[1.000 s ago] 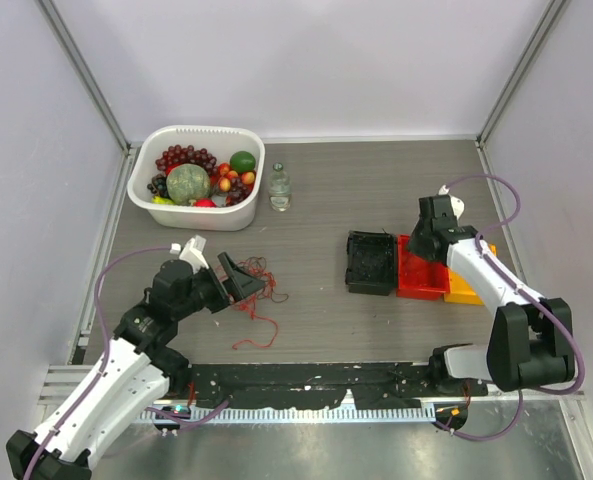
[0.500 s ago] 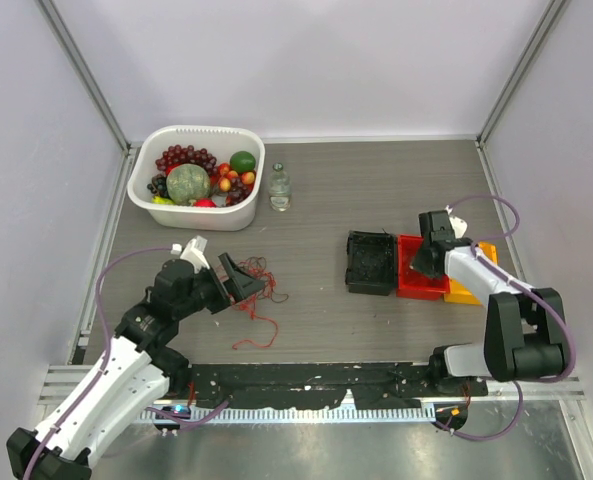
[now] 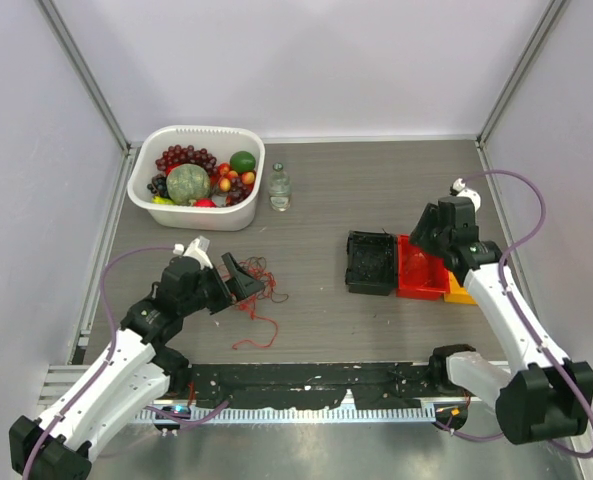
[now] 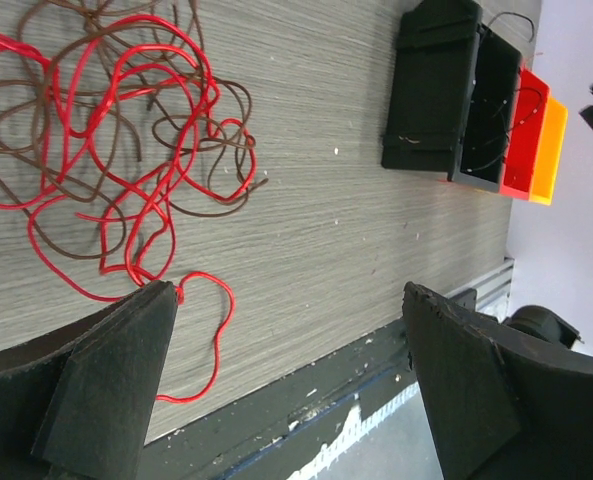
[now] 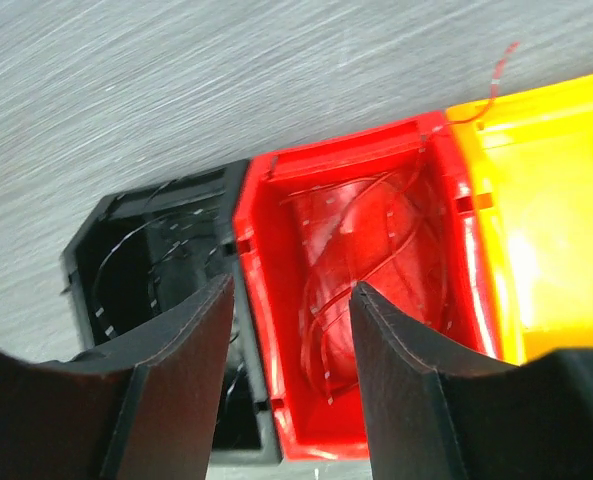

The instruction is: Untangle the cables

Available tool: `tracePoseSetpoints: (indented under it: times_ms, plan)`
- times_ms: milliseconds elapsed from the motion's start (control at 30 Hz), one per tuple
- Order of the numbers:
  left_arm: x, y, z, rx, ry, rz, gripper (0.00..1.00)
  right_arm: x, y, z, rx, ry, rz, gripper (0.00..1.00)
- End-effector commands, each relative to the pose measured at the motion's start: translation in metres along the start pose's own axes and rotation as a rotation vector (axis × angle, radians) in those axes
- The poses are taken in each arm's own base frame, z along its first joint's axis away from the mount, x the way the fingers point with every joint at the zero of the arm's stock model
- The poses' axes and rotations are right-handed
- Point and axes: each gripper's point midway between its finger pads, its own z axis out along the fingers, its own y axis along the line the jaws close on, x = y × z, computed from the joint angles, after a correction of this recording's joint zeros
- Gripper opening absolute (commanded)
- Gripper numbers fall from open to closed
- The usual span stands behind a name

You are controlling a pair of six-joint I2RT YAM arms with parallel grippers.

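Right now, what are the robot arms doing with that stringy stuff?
The left gripper is wide open just beside the tangled clump of thin red and brown cables on the grey table, holding nothing. The right gripper hangs open over the red plastic bin, where a few thin red wires lie.

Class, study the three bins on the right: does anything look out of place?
One thin red wire sticks up over the rim where the red bin meets the orange bin, instead of lying coiled inside like the other red strands.
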Motion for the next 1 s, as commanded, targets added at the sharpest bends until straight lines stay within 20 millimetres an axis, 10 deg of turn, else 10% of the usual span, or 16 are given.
tracePoseSetpoints:
  times_ms: [0,100,167,400,533,967]
  plan:
    - [-0.013,0.011,-0.001,-0.067,-0.069,0.014,1.0,-0.019,0.045,-0.038,-0.183,-0.081,-0.113,0.56]
    - [-0.017,0.019,0.0,-0.11,-0.097,-0.008,1.0,-0.007,0.096,-0.064,-0.315,-0.105,-0.213,0.56]
    - [-0.015,0.015,0.002,-0.089,-0.083,-0.013,1.0,-0.013,0.09,-0.059,-0.214,-0.139,-0.194,0.57]
    - [-0.009,0.003,0.0,-0.039,-0.036,-0.012,0.99,-0.016,-0.013,0.007,0.167,-0.041,0.082,0.47]
    - [-0.008,0.004,-0.004,-0.025,-0.051,-0.009,0.99,-0.004,-0.027,0.028,0.188,-0.02,0.107,0.23]
    - [-0.007,0.002,-0.004,-0.009,-0.046,0.018,1.0,0.021,-0.055,0.071,0.352,0.045,0.041,0.31]
